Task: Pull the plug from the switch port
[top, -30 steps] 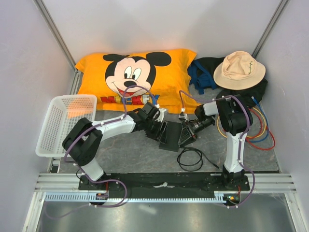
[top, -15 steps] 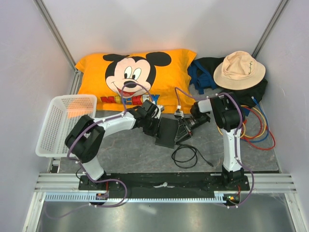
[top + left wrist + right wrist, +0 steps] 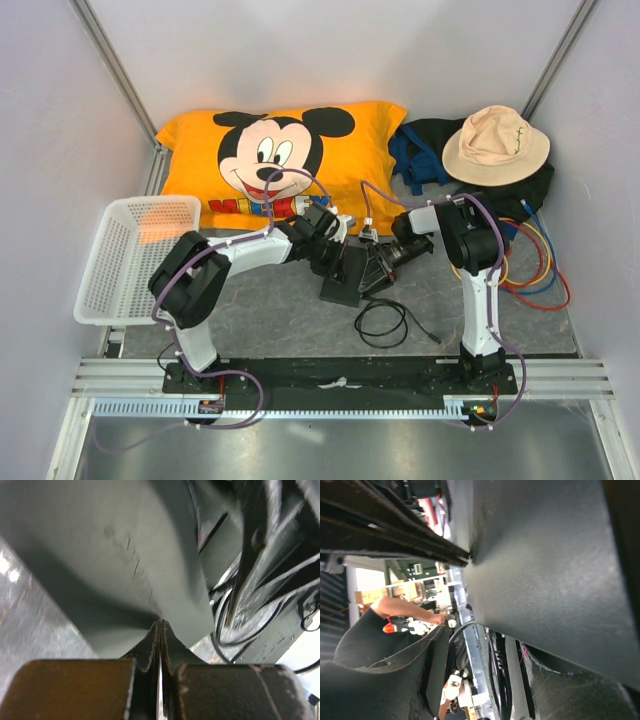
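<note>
Starting at the near edge of the grey table [image 3: 260, 320], the left arm [image 3: 240, 258] and the right arm [image 3: 485, 290] rose from their bases and bent inward toward the middle. Just beyond the bases a loose black cable [image 3: 385, 322] lay coiled on the table, nearer the right arm. Past that loop sat the switch [image 3: 340, 285], a flat matte-black box that appeared tipped up rather than lying flat, between the two claws. The left gripper [image 3: 335, 258] met it from the left. In the left wrist view its fingers [image 3: 145, 650] were pressed together with only a hairline between them, their tips against the edge of the switch [image 3: 100, 555]. The right gripper [image 3: 378, 268] met the box from the right. In the right wrist view its fingers [image 3: 395, 685] stood apart with the broad face of the switch [image 3: 545, 570] close before them, but whether they clamped anything could not be told. The plug itself could not be made out. A white plastic basket [image 3: 130, 250] stood at the left of the table, and red, blue and yellow cables [image 3: 535, 275] lay looped at the right. Farther back lay an orange Mickey Mouse pillow [image 3: 290, 160], and at the far right a beige hat [image 3: 495, 145] rested on a black and blue bag [image 3: 415, 160].
</note>
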Motion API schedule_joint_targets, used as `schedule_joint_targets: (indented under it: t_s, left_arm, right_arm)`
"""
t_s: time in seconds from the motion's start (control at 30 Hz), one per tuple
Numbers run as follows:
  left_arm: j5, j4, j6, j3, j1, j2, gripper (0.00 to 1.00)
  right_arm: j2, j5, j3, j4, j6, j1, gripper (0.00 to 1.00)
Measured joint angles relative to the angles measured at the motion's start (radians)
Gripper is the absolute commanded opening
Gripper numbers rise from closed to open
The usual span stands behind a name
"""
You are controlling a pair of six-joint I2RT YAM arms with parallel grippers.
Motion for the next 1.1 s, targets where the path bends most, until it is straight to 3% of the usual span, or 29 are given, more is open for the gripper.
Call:
schedule_joint_targets:
  t_s: [0.33,0.47,0.63,0.8,0.83,0.9,1.1]
  left_arm:
    - [0.045,0.035,0.0,0.007,0.004,0.026,0.02]
    - [0.047,0.037,0.0,0.006,0.005,0.026,0.02]
    - [0.055,0.041,0.0,0.003,0.009,0.026,0.02]
    - [0.058,0.04,0.0,0.003,0.01,0.026,0.02]
    - [0.06,0.04,0.0,0.003,0.011,0.026,0.02]
    - [0.061,0.042,0.0,0.002,0.011,0.026,0.02]
    - [0.067,0.047,0.0,0.0,0.009,0.026,0.02]
  right_arm:
    - [-0.051,0.074,-0.054,0.1,0.101,0.007,0.49]
    - [-0.042,0.089,-0.054,0.107,0.111,0.007,0.34]
    - [-0.027,0.089,-0.05,0.104,0.112,0.005,0.31]
    - [-0.016,0.087,-0.039,0.08,0.086,0.003,0.17]
    - [-0.015,0.093,-0.037,0.076,0.082,0.005,0.08]
    - [-0.013,0.097,-0.032,0.064,0.072,0.006,0.02]
    - [-0.008,0.101,-0.024,0.051,0.063,0.006,0.01]
